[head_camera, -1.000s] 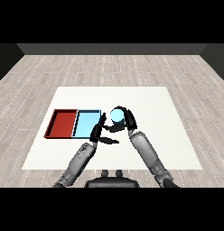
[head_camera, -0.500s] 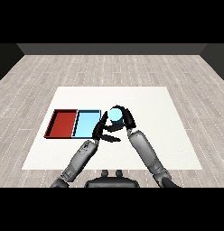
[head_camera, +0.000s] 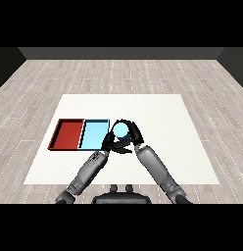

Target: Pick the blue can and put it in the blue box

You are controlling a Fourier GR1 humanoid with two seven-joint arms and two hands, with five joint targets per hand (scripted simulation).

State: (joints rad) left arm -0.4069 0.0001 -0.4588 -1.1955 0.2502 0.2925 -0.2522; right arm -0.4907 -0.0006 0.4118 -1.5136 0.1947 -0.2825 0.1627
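Nearest the viewer, two grey forearms are seen entering from the lower corners and converging toward the middle of the white table (head_camera: 157,110). The left hand (head_camera: 109,142) is held low beside the right edge of the blue tray (head_camera: 94,136); whether its fingers are spread or curled cannot be told. The right hand (head_camera: 133,136) is raised, its fingers and thumb curled round the blue can (head_camera: 121,130).

The can is held upright, long axis vertical, its pale round top facing up toward the head view. It is positioned just right of the blue tray's right rim, not over the tray's interior. Whether it is lifted off the table cannot be determined.

Farther left, the red tray (head_camera: 68,134) is set touching the blue tray, side by side. Open white surface is recorded to the right of and beyond the hands, bounded by the table's far edge.
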